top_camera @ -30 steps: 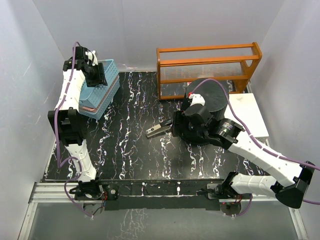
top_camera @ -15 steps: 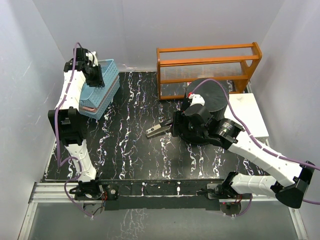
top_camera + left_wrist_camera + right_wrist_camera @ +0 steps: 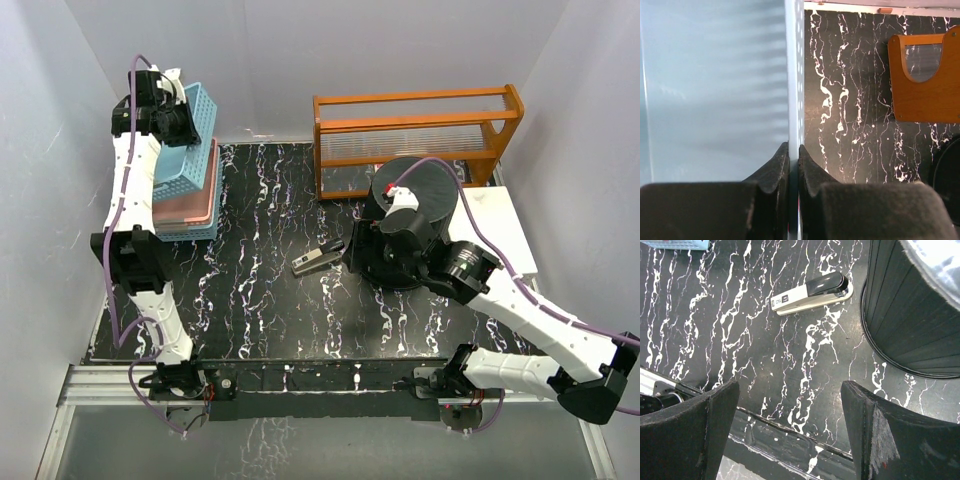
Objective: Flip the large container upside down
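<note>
The large black bucket [image 3: 415, 192] stands at the right of the table with its flat base up and its wide rim on the tabletop; its ribbed side shows in the right wrist view [image 3: 910, 315]. My right gripper [image 3: 354, 252] hangs just left of the bucket, above the table, open and empty [image 3: 790, 405]. My left gripper [image 3: 165, 115] is at the far left, shut on the thin wall of a blue perforated basket [image 3: 192, 125]. It holds the basket raised and tipped on edge [image 3: 794, 75], with both fingers pinching the wall [image 3: 793, 150].
A pink basket [image 3: 188, 195] lies on another blue basket [image 3: 195, 233] under the raised one. A stapler [image 3: 318, 258] lies left of the bucket [image 3: 810, 292]. A wooden rack [image 3: 415, 135] stands at the back right [image 3: 925, 80]. A white board [image 3: 500, 225] lies at the right.
My left arm has lifted the blue basket up and to the left, tipping it off the stack and uncovering the pink basket. The right arm and the bucket have hardly moved.
</note>
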Robot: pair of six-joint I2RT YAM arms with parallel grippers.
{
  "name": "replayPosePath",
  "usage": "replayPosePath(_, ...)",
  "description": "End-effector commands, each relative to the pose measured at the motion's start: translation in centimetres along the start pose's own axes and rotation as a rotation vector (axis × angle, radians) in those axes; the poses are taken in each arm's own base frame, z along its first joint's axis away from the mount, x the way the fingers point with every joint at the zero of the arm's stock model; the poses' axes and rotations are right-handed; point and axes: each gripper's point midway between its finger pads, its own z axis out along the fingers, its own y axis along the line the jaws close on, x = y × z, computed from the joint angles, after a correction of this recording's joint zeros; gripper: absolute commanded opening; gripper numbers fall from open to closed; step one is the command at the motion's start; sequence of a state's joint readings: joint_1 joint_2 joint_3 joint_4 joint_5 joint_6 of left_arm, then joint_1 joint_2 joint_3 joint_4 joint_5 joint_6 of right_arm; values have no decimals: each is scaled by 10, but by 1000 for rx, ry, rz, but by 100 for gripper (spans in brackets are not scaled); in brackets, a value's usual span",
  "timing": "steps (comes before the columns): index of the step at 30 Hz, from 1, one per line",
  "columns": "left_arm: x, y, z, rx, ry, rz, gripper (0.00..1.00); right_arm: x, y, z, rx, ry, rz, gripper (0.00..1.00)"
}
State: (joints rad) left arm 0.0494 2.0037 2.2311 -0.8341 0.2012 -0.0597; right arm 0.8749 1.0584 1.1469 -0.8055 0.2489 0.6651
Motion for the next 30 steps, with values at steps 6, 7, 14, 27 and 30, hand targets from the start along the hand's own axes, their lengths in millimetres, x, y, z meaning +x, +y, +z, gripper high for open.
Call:
replayPosePath(6, -29, -75, -114, 288, -185, -54, 0, -22, -3, -6, 15, -117, 74, 82)
replayPosePath(7, -24, -91, -122, 379, -176, -72, 0, -25, -2, -7, 13, -129, 82, 83)
replayPosePath(14, 5, -174, -168, 798, -193, -238, 0, -51, 26, -24, -138, -215, 46, 84)
replayPosePath(27, 81, -210, -156, 1015, -116, -551, 0, -50, 47, -24, -227, -177, 1, 86)
replayPosePath(30, 89, -208, -147, 1006, -94, -588, 0, -43, 55, -23, -262, -130, -25, 86)
